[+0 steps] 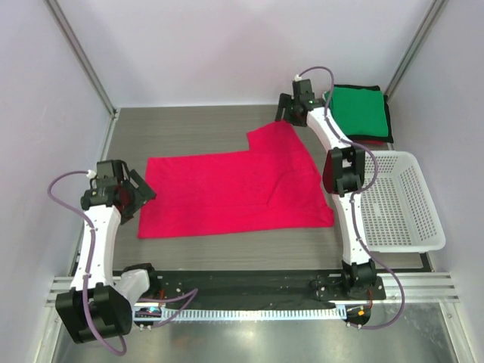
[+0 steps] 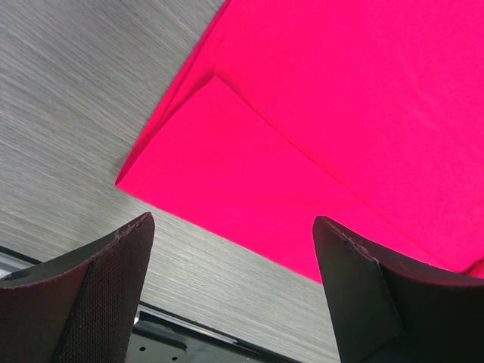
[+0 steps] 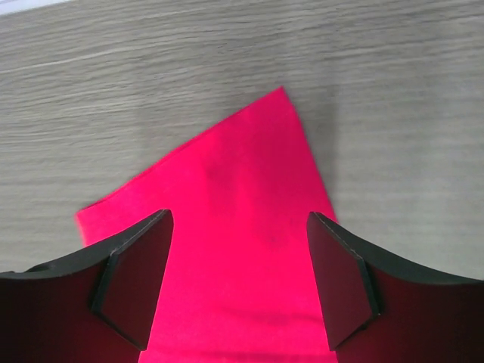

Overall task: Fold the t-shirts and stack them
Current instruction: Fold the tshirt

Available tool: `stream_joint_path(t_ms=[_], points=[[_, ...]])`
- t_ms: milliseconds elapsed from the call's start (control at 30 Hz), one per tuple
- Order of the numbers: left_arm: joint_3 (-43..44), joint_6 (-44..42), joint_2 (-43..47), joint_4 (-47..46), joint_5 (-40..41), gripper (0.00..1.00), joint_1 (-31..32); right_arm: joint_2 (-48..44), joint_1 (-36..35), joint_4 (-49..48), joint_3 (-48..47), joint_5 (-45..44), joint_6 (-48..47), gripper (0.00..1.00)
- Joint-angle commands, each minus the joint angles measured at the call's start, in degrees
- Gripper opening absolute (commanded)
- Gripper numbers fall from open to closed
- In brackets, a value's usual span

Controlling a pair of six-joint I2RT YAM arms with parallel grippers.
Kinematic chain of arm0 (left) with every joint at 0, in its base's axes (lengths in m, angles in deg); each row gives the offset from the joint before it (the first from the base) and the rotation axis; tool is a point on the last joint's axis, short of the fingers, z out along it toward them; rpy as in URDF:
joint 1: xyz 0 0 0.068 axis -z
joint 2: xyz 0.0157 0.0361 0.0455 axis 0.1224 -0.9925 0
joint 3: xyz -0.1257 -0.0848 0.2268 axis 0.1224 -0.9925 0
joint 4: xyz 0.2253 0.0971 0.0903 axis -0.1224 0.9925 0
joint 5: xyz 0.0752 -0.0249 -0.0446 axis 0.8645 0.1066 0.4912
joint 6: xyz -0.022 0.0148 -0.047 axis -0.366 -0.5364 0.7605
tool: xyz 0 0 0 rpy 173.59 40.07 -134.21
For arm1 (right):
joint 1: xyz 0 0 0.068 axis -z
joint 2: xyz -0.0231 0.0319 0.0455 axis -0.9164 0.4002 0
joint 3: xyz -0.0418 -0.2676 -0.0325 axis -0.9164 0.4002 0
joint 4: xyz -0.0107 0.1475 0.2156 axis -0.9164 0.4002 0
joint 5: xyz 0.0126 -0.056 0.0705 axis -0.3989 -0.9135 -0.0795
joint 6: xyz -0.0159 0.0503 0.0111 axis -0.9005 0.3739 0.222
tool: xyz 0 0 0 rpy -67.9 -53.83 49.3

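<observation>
Top external: red-pink t-shirt [image 1: 227, 193] is laid flat on desk [image 1: 189, 128]; left gripper [image 1: 140, 193] at its left edge, right gripper [image 1: 286, 113] at its far corner, both spread, nothing pinched.

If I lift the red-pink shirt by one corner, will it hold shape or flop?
Probably flops: the red-pink t-shirt lies flat in thin, creased layers, so a lifted corner should drape and drag the rest. Pushed, it may bunch rather than slide across the table.
</observation>
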Motion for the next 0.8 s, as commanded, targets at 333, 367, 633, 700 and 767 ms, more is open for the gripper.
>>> stream_joint_path(t_ms=[333,367,633,700,767], points=[[-0.82,0.33,5.11,-2.64,4.37,0.84,3.03,9.89,0.5,-14.63,-7.72,-3.53,-3.69,0.71],[-0.82,0.41,5.11,-2.64,4.72,0.84,3.21,10.51,0.41,-14.89,-7.55,-2.91,-3.34,0.7],[-0.82,0.86,5.46,-2.29,6.39,0.84,4.35,12.71,-0.21,-15.33,-5.88,-1.33,-3.08,0.51],[-0.82,0.94,5.37,-2.29,6.83,0.84,4.35,11.92,-0.3,-15.25,-4.22,-1.41,-2.64,0.33],[-0.91,1.03,4.59,-2.55,8.32,0.84,4.27,11.22,-0.21,-15.25,-3.42,-1.41,-2.63,0.19]])
